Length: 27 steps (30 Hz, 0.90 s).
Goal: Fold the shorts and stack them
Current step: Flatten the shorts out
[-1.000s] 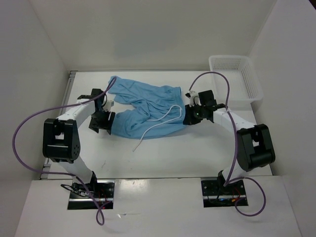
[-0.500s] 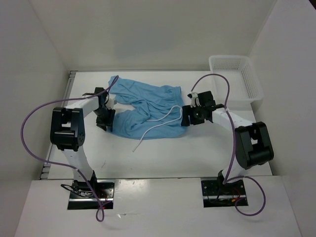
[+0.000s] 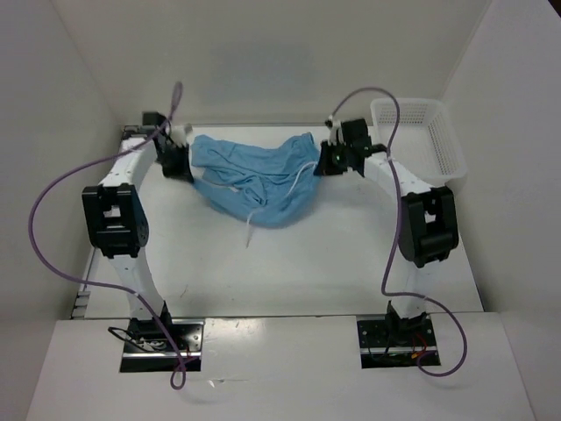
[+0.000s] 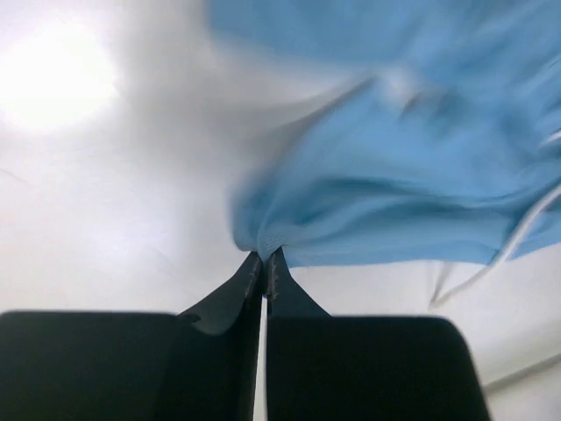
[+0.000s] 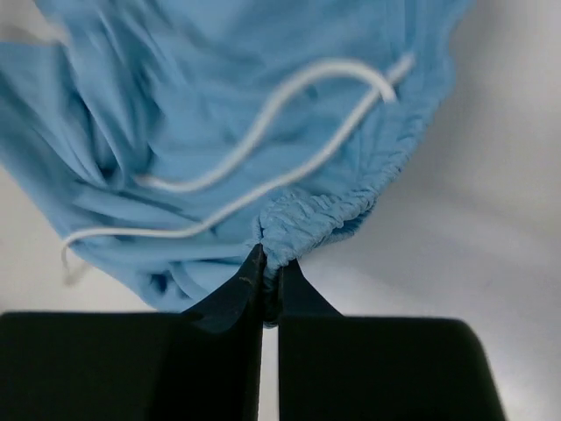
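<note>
left gripper (image 4: 263, 260): clamped on shorts (image 3: 259, 172) edge | right gripper (image 5: 268, 265): clamped on waistband | shorts: sagging between both

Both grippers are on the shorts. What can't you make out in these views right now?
Top view: whether the sagging middle of the shorts touches the table; it is seen only from above.
Left wrist: which part of them the left gripper pinches; the fabric is motion-blurred.
Right wrist: where the drawstring ends; its thin tail blurs out near the left edge.
</note>
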Tool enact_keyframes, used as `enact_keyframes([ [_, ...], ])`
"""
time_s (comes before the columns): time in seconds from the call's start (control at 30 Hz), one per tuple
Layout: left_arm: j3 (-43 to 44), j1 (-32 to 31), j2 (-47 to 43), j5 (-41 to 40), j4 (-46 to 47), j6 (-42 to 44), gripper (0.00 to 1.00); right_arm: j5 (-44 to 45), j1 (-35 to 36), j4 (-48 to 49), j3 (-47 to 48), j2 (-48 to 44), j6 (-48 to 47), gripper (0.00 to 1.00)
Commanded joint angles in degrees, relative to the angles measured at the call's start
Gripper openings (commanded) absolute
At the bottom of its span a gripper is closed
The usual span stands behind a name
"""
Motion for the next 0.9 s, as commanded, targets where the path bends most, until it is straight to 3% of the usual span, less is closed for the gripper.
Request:
enact_keyframes([
  [0.0,26.9,4.4,-3.3,3.3,4.5,0.3,0.0,3.6,0.2,5.5,24.4,3.9,0.4,0.0],
  [0.1,45.3,5.5,0.8,2.0,1.3,0.3,0.0,6.9,0.2,2.6,40.5,8.6,-2.6,0.0],
  [0.23,47.6,5.5,-1.3,2.0,-1.3,0.3,0.0,5.6,-0.3,1.9,42.7,5.9,-4.6,0.0],
  [0.37,34.2,5.5,-8.5,0.1,-3.2,0.3,0.0,-0.6,-0.3,-1.0,25.8,-2.4,-8.5,0.0],
  [0.57,4.7,4.7,-21.7,-3.7,-6.3,0.3,0.0,-7.9,-0.3,-4.4,1.8,-14.7,-14.7,0.0],
  [0.8,-25.7,4.0,-29.7,-8.4,-10.0,0.3,0.0,-10.9,-0.3,-11.5,-16.3,-24.1,-27.7,0.0],
  [0.87,-27.8,4.6,-29.7,-9.1,-10.5,0.3,0.0,-11.4,-0.3,-13.7,-19.8,-26.0,-34.0,0.0],
])
